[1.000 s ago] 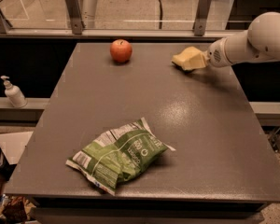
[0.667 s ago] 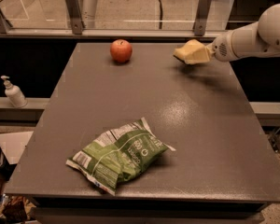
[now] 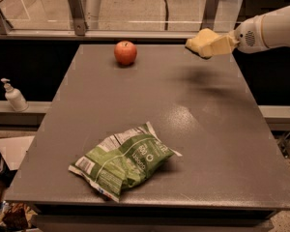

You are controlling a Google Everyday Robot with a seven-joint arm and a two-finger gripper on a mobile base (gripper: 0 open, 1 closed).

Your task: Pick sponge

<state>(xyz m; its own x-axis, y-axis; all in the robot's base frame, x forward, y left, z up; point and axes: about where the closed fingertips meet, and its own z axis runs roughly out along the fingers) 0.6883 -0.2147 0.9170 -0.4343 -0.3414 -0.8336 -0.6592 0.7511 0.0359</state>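
One pale yellow foam sponge [image 3: 201, 41] hangs above the far right corner of the grey counter [image 3: 135, 110], pinched in the closed hand [image 3: 222, 44]. A smooth red apple [image 3: 125, 52] and a crinkled green snack bag [image 3: 123, 161], its print unreadable, rest on it.

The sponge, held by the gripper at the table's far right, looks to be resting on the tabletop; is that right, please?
Not quite. The sponge is held by the gripper at the far right of the table, but it hangs in the air above the surface rather than resting on it: the camera view shows its shadow lying apart below it.
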